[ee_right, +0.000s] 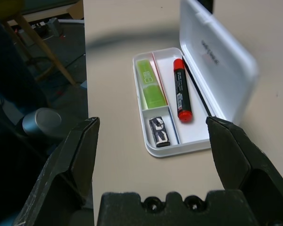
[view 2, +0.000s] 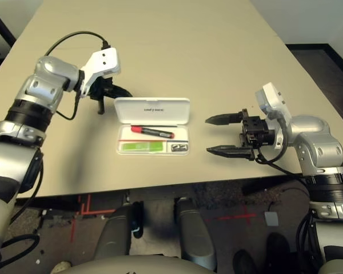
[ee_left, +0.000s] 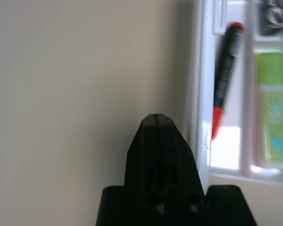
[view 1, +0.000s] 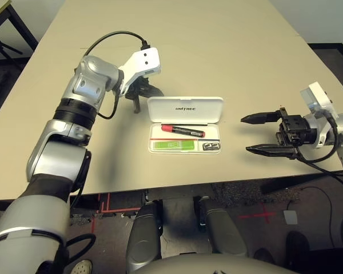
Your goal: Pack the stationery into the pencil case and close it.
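A wide beige table is seen under both arms. On it, near the front edge, the white pencil case is placed with its hinged lid raised toward the far side; small dark "UNITREE" lettering is printed on the lid.

The left gripper is held just beside the far left corner of the lid, and its black fingers are pressed together with nothing between them, as the left wrist view shows. The fingertips do not touch the lid, because they are held clear of it; whether they touch the table cannot be told from the head views, because the gap there is too small to read. The right gripper is held to the right of the case, well apart from it, pointing toward it, with its two fingers spread wide and empty.

Inside the tray of the case, several things are laid. The red marker with a black middle section is lying slightly slanted in the long far compartment. The light-green highlighter stick is placed flat in the near left compartment. The small silver-and-black metal piece, perhaps a clip, is lying in the small near right compartment, beside the green stick.
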### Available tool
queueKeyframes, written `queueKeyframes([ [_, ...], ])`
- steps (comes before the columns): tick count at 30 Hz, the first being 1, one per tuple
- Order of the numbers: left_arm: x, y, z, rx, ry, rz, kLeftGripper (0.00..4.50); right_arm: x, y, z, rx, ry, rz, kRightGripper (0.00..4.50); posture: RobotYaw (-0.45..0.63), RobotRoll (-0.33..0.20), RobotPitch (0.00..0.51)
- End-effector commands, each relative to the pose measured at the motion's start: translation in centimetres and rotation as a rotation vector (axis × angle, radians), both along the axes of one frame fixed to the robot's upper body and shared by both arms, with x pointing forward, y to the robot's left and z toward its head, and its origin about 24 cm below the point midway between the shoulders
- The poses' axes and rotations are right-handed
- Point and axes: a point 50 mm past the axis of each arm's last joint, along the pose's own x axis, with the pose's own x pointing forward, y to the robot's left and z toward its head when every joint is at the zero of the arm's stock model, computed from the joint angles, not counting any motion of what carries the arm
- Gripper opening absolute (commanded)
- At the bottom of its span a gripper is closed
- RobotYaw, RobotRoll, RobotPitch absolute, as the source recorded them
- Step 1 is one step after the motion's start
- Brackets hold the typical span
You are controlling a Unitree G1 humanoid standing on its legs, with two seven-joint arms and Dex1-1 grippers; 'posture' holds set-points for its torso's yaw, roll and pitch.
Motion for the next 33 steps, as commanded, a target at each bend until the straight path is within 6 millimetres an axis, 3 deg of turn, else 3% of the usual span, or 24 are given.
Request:
queueKeyframes([
  [1,-1.6,-1.0,-0.4,0.027,0.043,-0.073,0.03,0.0,-0.4,0.1,0.002,-0.008,0.001,4.5,-0.09,0.0,0.167],
  [8,-3.8,-3.5,-1.7,0.013,0.055,-0.139,0.03,0.3,-0.1,0.0,0.001,-0.011,0.013,4.5,-0.08,0.0,0.177],
  [17,-5.0,-5.9,-4.1,0.023,0.075,-0.179,0.03,0.0,0.1,-0.2,0.023,-0.011,0.009,4.5,-0.1,0.0,0.187],
  [29,-5.6,-6.0,-8.9,0.176,0.203,-0.145,0.03,-0.1,0.7,-0.3,0.036,-0.019,0.013,4.5,-0.12,0.0,0.191],
  [33,-5.7,-6.4,-8.7,0.138,0.223,-0.142,0.03,-0.1,0.8,-0.2,0.038,-0.022,0.015,4.5,-0.12,0.0,0.192],
])
